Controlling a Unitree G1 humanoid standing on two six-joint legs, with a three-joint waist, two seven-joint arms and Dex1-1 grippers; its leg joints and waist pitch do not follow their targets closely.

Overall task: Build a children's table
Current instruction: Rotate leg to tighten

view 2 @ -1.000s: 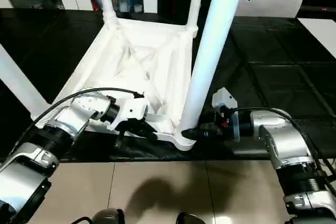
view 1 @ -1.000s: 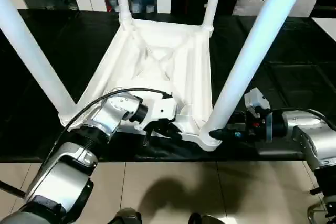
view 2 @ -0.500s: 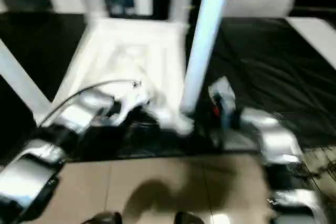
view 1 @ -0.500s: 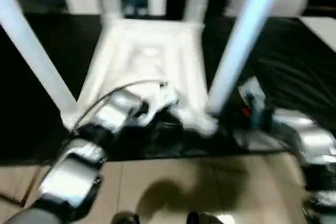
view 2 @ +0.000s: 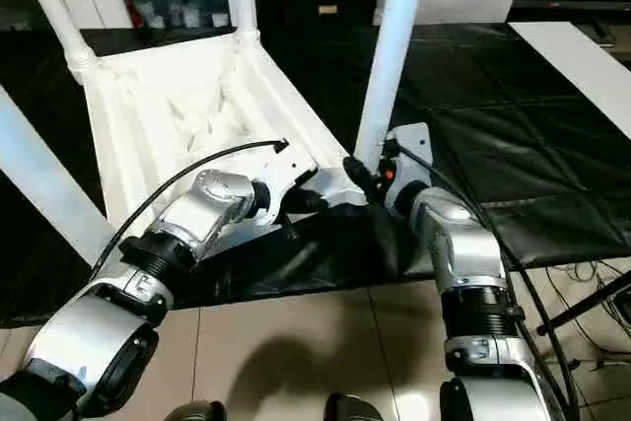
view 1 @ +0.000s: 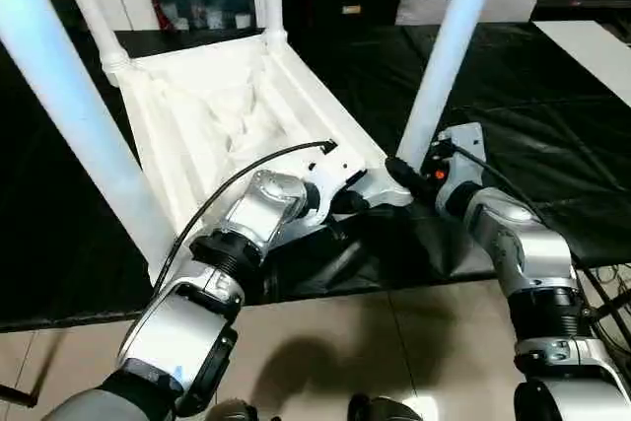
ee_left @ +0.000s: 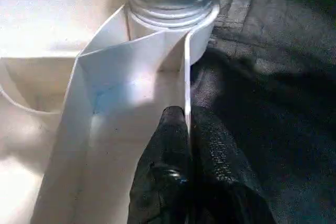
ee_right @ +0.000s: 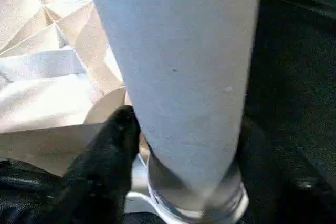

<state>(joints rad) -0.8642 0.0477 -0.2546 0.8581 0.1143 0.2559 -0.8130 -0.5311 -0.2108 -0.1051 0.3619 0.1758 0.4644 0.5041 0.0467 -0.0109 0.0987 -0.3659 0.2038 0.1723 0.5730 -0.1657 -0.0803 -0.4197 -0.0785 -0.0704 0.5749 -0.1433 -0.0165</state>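
Black-covered counter in front of me, its near edge close to my arms, white cabinets behind. The tabletop lies upside down on it, ribs up, skewed so one corner points at me and sits right at the counter's edge. All four legs stand in their sockets, as far as I can see.

My left tool is pinched shut on the thin side wall of the tabletop, just beside the near corner socket. My right tool sits at the base of the near right leg, one finger against it; I can't tell whether the far finger bears on the leg, so I can't tell if it truly holds it.

My worry is the edge: a pull toward me could drag that corner off the counter and tip the whole thing. The left pinch is on a thin wall, which I judge could flex or slip. If the right tool pushes sideways, the leg could rock loose in its socket.
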